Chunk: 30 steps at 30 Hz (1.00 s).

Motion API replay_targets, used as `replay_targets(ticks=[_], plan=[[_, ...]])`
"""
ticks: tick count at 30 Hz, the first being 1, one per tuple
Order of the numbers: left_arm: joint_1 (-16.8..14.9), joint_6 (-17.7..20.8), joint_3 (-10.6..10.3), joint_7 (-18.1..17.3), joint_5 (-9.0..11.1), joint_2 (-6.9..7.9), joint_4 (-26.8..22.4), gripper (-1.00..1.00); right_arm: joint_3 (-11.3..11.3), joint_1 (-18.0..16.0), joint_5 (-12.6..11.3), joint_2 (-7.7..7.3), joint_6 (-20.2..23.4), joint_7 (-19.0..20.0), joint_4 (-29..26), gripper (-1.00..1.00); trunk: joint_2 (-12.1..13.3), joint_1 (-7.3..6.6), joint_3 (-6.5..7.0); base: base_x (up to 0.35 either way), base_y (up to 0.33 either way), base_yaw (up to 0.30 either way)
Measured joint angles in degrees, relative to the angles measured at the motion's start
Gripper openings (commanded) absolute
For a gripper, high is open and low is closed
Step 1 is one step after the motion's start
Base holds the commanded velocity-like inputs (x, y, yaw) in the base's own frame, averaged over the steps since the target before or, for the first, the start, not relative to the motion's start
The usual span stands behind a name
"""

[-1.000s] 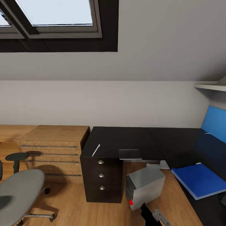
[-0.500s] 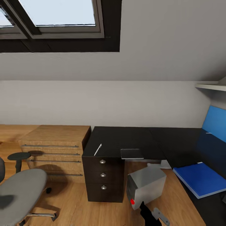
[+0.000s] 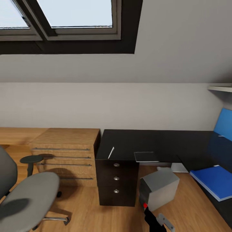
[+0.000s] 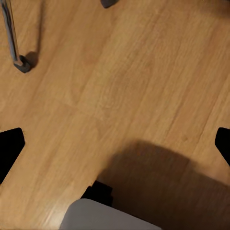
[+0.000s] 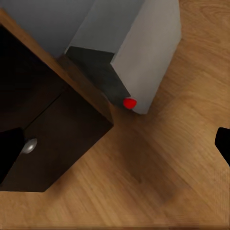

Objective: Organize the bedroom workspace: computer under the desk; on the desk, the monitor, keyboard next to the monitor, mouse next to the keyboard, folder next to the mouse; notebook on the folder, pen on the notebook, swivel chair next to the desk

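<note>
**A:** Where does the big furniture sit relative to the arms?

**B:** The desk (image 3: 141, 141) lies ahead of the right gripper (image 5: 115, 139), its glossy black top running away rightward in an L. Its drawer block, with three round silver knobs, stands just ahead and left of that gripper. The swivel chair (image 3: 27, 196) is close by to the left, grey seat facing the camera. A wooden cabinet (image 3: 66, 151) with long bar handles stands left of the desk, touching or nearly so.

**B:** The left gripper (image 4: 115, 139) hangs over bare wood floor (image 4: 124, 76), near a chair caster.

**A:** And the computer?

**B:** The computer (image 3: 160, 189) stands on the floor right beside the drawer block, directly ahead of the right gripper, tilted, dark front with a red button turned toward it.

**A:** Smaller things?

**B:** The blue folder (image 3: 216, 181) lies flat on the desk's right wing. The notebook (image 3: 146, 156) lies flat at the front edge. The pen (image 3: 111, 152) lies left of it, its long axis slanting away and to the right.

**A:** Grippers?

**B:** Both have their fingers spread wide, holding nothing.
</note>
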Motion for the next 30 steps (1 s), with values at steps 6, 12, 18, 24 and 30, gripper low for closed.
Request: replay_targets(ticks=[6, 12, 18, 24, 30], plan=[[0.00, 0.00, 0.01, -0.01, 0.00, -0.03, 0.02, 1.00, 0.12, 0.00, 0.10, -0.59, -0.06, 0.07, -0.04, 1.00, 0.00, 0.00, 0.00, 0.009, 0.054, 0.000], [0.00, -0.07, 0.01, -0.01, -0.01, -0.03, 0.02, 1.00, 0.37, -0.01, 0.21, -0.74, -0.16, 0.16, -0.09, 1.00, 0.00, 0.00, 0.00, 0.001, 0.009, 0.000], [0.01, -0.21, -0.06, -0.01, -0.09, -0.11, -0.05, 1.00, 0.43, -0.01, 1.25, -0.96, -1.00, 1.11, -0.13, 1.00, 0.00, 0.00, 0.00, 0.000, 0.001, 0.000], [0.03, -11.14, -4.37, 0.27, -0.16, -1.79, -0.56, 1.00, 0.06, -0.12, 6.62, -2.13, -3.99, 3.99, -2.01, 1.00, -0.39, 0.22, -0.17, 0.000, 0.000, 0.000], [0.02, -11.84, -6.42, 0.54, -0.19, -3.29, -4.64, 1.00, -0.19, -0.68, 6.71, -7.34, 0.85, 3.76, -13.97, 1.00, -2.80, 1.53, -1.24, 0.000, 0.000, 0.000]])
